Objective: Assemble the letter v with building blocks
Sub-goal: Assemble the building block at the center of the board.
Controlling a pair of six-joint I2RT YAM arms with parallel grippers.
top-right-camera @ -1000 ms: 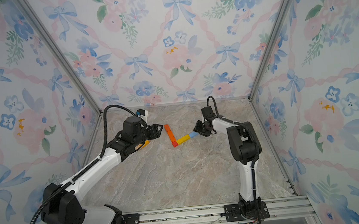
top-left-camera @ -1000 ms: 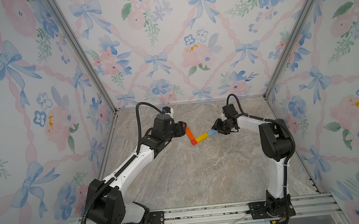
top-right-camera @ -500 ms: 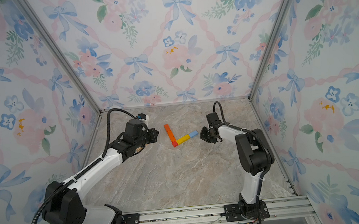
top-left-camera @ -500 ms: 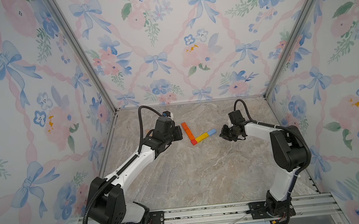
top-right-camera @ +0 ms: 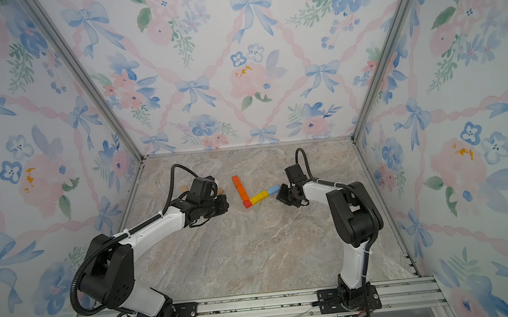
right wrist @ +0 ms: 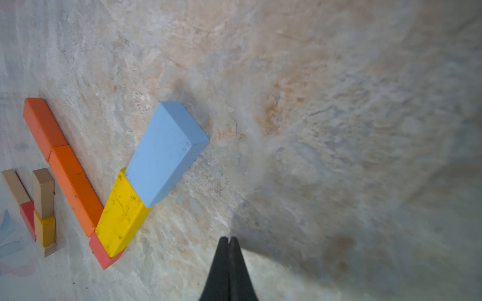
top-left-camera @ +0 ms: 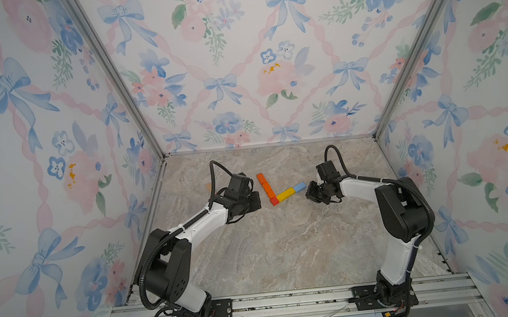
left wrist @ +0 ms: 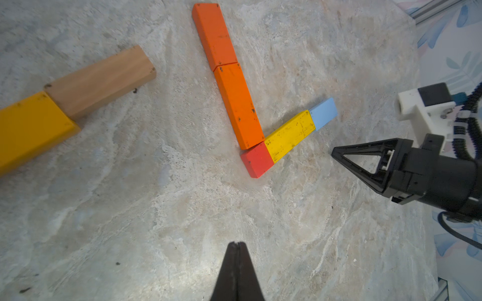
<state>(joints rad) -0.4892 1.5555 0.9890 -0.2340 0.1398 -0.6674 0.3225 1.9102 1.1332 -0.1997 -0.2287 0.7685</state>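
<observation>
The building blocks form an angled shape on the marble floor: two orange bars [top-left-camera: 263, 184] [left wrist: 227, 78] end to end, a red corner piece [top-left-camera: 273, 201] [left wrist: 257, 159], then a yellow bar [top-right-camera: 259, 197] [right wrist: 121, 211] and a light blue block [top-left-camera: 300, 187] [right wrist: 167, 151]. My left gripper [top-left-camera: 254, 201] [left wrist: 236, 243] is shut and empty, just left of the red corner. My right gripper [top-left-camera: 309, 193] [right wrist: 228, 238] is shut and empty too, a short way right of the blue block; it also shows in the left wrist view [left wrist: 335, 154].
Spare blocks lie to the left of the shape, mostly hidden under my left arm in both top views: a natural wood bar [left wrist: 100, 80] joined to a yellow one [left wrist: 28, 127], plus more wood, red and yellow pieces [right wrist: 43, 198]. Patterned walls enclose the floor.
Both arms have drawn back from the shape, the left off the orange bars and the right off the blue block. Both grippers went from open to shut.
</observation>
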